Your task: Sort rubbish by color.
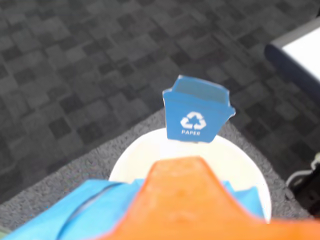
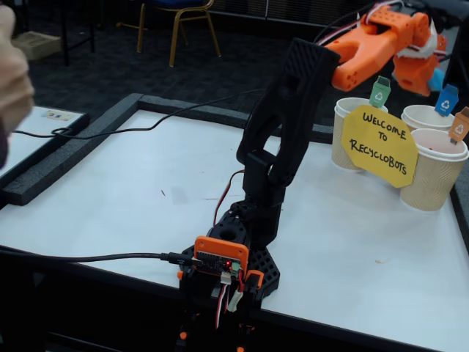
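1. In the fixed view I have the arm (image 2: 282,139) stretched up and to the far right, with the tool (image 2: 429,70) hanging over the cups at the far right corner of the tabletop (image 2: 132,191).
2. Most of the white tabletop is open: left and centre hold nothing but a black cable (image 2: 139,128) running across from the left. A raised dark rim (image 2: 80,143) borders the far and left edges.
3. Three beige cups crowd the far right edge: a green-tagged cup (image 2: 344,139), a blue-tagged cup (image 2: 425,116) behind, and an orange-tagged cup (image 2: 436,172) nearest the right edge.
4. A yellow sign (image 2: 379,144) leaning on the cups reads "WELCOME TO RECYCLOBOTS".
5. In the wrist view the blue tag (image 1: 196,111) shows a white recycling symbol and the word "PAPER". It stands at the far rim of a white cup mouth (image 1: 235,160) directly below the tool.
6. The wrist view alone shows the blue bundle (image 1: 75,210), pressed against the orange finger (image 1: 185,200) at the near edge, over the cup mouth. In the fixed view only a blue sliver shows by the tool.
7. The tool seems closed on the bundle, though I see just one finger.
8. The wrist view shows dark carpet (image 1: 75,75) beyond the tabletop's grey rim.
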You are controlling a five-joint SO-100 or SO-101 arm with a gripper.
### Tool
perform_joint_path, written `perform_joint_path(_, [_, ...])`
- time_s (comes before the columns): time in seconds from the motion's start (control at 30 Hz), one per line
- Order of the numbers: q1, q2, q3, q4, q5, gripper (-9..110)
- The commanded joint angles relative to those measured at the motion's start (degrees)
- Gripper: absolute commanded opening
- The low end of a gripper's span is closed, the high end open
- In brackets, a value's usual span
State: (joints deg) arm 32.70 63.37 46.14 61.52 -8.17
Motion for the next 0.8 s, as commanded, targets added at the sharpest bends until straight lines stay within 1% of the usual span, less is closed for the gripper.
perform_joint_path(0.0, [1.93,-0.79,-10.55,-3.16,-1.67,1])
perform_joint_path(0.2, [2.02,-6.50,-15.82,-5.36,-3.78,0])
perform_joint_path(0.6, [2.46,-10.99,-21.71,-8.70,-7.47,2])
perform_joint_path(0.77, [2.46,-10.99,-22.06,-7.29,-7.47,3])
